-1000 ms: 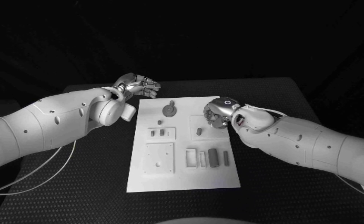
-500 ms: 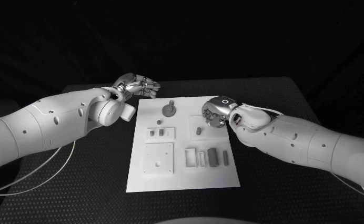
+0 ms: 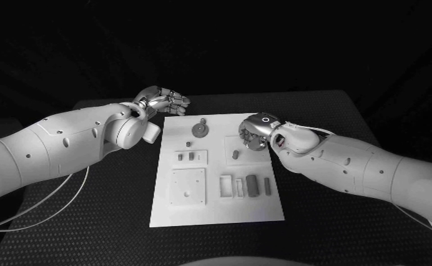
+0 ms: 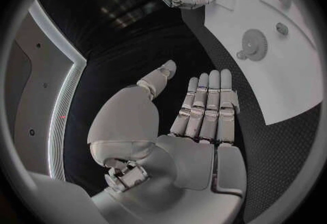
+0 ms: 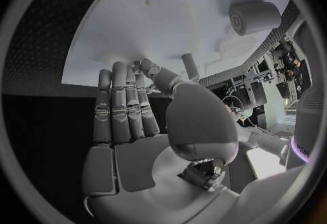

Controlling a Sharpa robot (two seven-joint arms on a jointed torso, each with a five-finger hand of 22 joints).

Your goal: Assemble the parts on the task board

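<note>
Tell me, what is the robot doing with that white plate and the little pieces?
It is putting small parts together on the white task board. The right robot hand reaches over the board's right edge, near a small peg, with nothing in it. The left robot hand waits off the board's far left corner, fingers straight, holding nothing. A round gear piece lies on the board.

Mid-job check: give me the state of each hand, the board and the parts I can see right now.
Left hand: open, fingers straight, over the table beside the board, holding nothing.
Right hand: open, over the board's right edge, holding nothing.
Task board: flat on the table.
Round gear part: lying on the board.
Small upright part: standing in the board.
</note>
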